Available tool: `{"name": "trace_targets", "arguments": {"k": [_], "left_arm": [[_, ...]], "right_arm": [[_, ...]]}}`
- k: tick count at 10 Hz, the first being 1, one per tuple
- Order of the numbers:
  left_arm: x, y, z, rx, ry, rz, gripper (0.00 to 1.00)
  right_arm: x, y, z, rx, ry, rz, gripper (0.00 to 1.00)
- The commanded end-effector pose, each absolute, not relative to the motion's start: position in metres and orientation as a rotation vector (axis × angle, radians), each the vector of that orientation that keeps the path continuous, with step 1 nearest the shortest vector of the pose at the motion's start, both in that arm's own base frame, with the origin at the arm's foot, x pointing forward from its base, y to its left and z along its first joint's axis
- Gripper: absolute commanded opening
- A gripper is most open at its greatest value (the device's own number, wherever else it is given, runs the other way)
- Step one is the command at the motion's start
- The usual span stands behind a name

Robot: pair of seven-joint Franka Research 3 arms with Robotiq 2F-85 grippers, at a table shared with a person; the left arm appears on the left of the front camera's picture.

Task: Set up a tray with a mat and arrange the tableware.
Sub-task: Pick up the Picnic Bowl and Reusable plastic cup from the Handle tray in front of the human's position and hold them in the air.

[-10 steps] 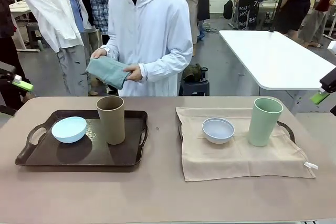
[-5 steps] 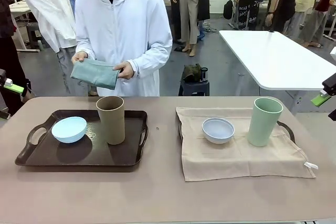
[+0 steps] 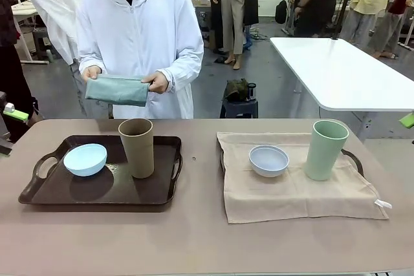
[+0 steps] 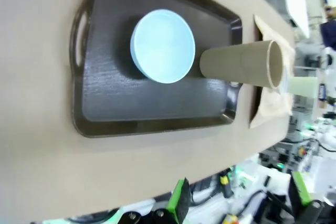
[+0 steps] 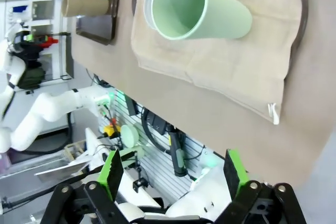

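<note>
We hold left gripper (image 4: 239,195) and right gripper (image 5: 172,174) open, empty, back: the person (image 3: 139,37) grips the folded mat (image 3: 116,90), likely for the bare tray (image 3: 110,190).

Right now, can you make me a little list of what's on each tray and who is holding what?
Left tray: bare, dark brown, holding pale blue bowl and tan tumbler
Right tray: under beige mat, which holds greyish-white bowl and light green tumbler
Person: holding folded green cloth at far side
Left tool: open, empty
Right tool: open, empty
</note>
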State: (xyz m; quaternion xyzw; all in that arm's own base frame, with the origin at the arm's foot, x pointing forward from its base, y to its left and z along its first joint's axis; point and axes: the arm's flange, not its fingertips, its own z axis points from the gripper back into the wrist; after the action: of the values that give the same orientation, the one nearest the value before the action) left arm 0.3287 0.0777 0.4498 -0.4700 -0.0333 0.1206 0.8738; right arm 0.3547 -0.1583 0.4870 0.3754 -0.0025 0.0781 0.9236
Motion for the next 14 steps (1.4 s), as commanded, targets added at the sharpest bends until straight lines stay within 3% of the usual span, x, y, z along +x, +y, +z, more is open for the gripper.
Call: {"name": "trace_targets", "arguments": {"k": [1,5,8,10,14], "left_arm": [[0.339,0.106,0.445,-1.07,-0.031,0.259,1.0],[0.328,0.136,0.444,-1.09,-0.131,0.213,1.0],[0.325,0.14,0.441,-1.076,-0.192,0.206,1.0],[0.326,0.141,0.447,-1.057,-0.132,0.23,1.0],[0.326,0.141,0.447,-1.057,-0.132,0.23,1.0]], "right_arm": [[0.359,-0.188,0.482,0.874,-0.009,0.137,1.0],[0.359,-0.216,0.462,0.966,0.051,0.042,1.0],[0.363,-0.221,0.458,0.931,0.012,-0.084,1.0],[0.359,-0.218,0.456,0.888,-0.067,-0.156,1.0],[0.362,-0.231,0.457,0.904,-0.023,-0.097,1.0]]}}
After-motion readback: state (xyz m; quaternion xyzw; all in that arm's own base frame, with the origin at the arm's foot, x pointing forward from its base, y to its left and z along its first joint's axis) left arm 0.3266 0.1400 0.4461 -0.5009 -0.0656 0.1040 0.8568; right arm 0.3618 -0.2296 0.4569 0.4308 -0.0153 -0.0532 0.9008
